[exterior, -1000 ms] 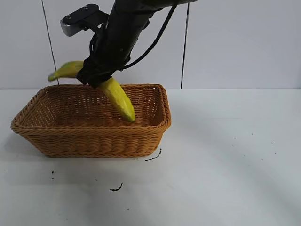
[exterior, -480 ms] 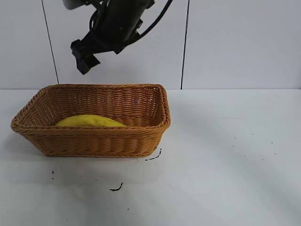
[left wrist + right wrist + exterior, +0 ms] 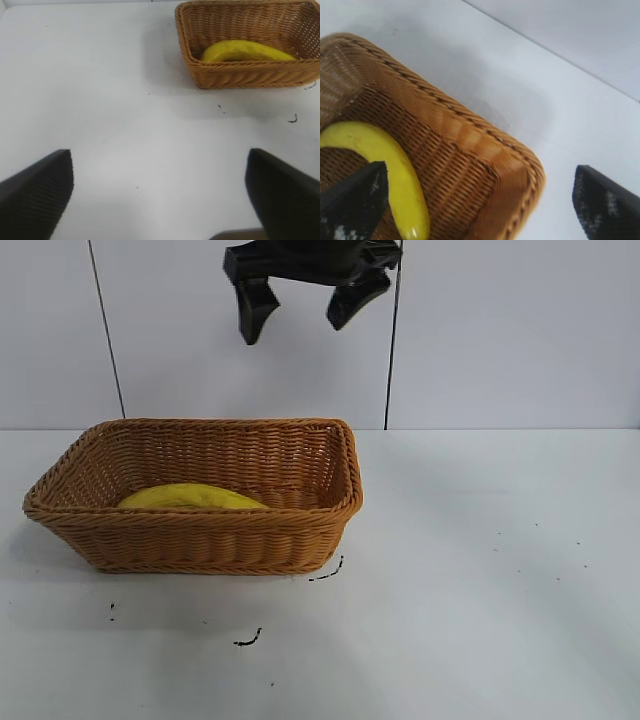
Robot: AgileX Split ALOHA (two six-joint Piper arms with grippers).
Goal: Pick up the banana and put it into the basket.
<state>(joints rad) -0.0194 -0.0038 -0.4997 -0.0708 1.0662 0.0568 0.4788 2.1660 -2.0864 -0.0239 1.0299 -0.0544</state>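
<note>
The yellow banana [image 3: 190,496] lies flat on the floor of the tan wicker basket [image 3: 220,540], which stands at the left of the white table. My right gripper [image 3: 293,330] hangs high above the basket's far right part, open and empty. In the right wrist view the banana [image 3: 395,170] curves along the inside of the basket [image 3: 470,145], well below the open right gripper [image 3: 479,170]. My left gripper [image 3: 159,154] stands open over bare table, far from the basket [image 3: 240,77] and the banana [image 3: 245,50].
Small black scuff marks [image 3: 248,640] dot the white table [image 3: 480,590] in front of the basket. A white wall with dark vertical seams [image 3: 393,360] closes the back.
My right gripper let go of the banana, which dropped into the basket and lies still. The gripper then rose and swung to the right, jaws wide.
</note>
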